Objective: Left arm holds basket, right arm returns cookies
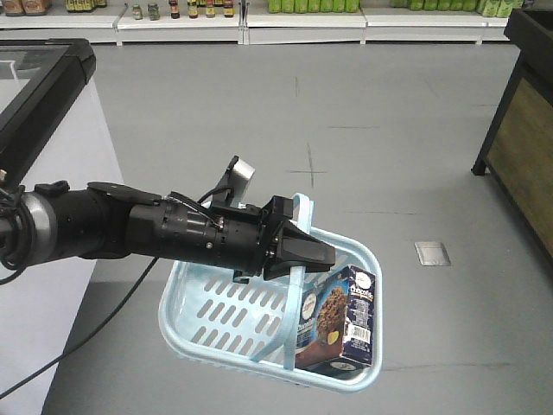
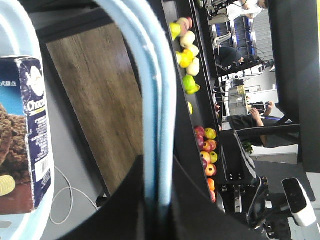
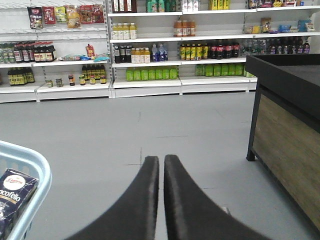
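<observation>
Left jaws are clamped on the basket's flat blue strap handle (image 1: 295, 303), just right of centre in the front view. In the left wrist view the same strap runs down the middle of the frame and vanishes between the dark jaws at the bottom edge. Behind them the left arm (image 1: 130, 229) stretches away to the left edge, with its silver camera block (image 1: 242, 173) sitting on top of the wrist.

The basket (image 1: 216, 320) hangs tilted from that grip in the lower centre, above the grey floor (image 1: 389, 130). The cookies (image 1: 337, 320) stand inside it, in its lower right corner, leaning a little, close to the basket wall.

Right jaws fill the bottom centre of the right wrist view. Their two black fingers (image 3: 145, 200) are narrow, with only a thin slit between them and nothing in it. They sit well apart from the basket, whose pale rim shows at the lower left of that frame with the top of the carton just inside it.

Further out, a white cabinet (image 1: 52, 173) stands at the left of the front view, a wood-panelled stand (image 1: 527, 147) at the right, and stocked shelves (image 1: 302, 22) run along the top. Apples (image 2: 207, 150) lie on a display in the left wrist view.
</observation>
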`<state>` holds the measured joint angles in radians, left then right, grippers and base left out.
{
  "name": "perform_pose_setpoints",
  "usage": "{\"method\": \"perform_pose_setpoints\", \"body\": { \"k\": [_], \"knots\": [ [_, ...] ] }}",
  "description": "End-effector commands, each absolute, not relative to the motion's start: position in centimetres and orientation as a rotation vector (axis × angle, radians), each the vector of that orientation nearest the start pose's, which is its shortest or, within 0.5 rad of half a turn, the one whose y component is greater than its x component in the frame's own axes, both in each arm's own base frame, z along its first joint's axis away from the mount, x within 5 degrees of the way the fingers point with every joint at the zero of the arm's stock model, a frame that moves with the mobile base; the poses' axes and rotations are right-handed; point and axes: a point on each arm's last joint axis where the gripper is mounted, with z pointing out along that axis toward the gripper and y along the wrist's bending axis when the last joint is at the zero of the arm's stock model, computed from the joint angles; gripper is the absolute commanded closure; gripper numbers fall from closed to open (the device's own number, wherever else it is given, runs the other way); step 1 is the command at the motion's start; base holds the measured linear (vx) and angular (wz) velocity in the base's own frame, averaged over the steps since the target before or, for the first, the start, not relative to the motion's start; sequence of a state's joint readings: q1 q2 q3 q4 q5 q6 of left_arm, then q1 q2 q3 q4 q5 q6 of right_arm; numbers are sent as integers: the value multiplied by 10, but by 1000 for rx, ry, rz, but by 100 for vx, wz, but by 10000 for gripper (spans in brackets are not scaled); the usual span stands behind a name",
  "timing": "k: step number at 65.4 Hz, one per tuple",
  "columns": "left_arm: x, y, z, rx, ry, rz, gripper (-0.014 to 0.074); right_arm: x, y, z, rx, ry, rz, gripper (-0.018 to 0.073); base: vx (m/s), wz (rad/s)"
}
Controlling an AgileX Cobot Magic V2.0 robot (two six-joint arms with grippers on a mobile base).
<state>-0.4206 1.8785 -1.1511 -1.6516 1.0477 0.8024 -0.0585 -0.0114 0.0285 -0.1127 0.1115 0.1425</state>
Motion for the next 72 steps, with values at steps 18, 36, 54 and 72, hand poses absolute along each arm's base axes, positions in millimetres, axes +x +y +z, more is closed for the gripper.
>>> {"method": "perform_pose_setpoints", "body": {
  "k": [18,36,54,72],
  "knots": [
    [307,-227,269,189,2156,-1980,600,56,-4,195,60,1544,-40,565,42,-4],
    [307,-227,269,191,2156,-1981,600,57,-4,196,60,1546,-40,565,43,2],
    [308,-227,269,184,2158,-1974,600,57,-4,195,61,1550,-40,565,42,3],
    [308,-227,269,183,2158,-1973,600,57,-4,195,61,1550,-40,565,41,-2]
  ]
}}
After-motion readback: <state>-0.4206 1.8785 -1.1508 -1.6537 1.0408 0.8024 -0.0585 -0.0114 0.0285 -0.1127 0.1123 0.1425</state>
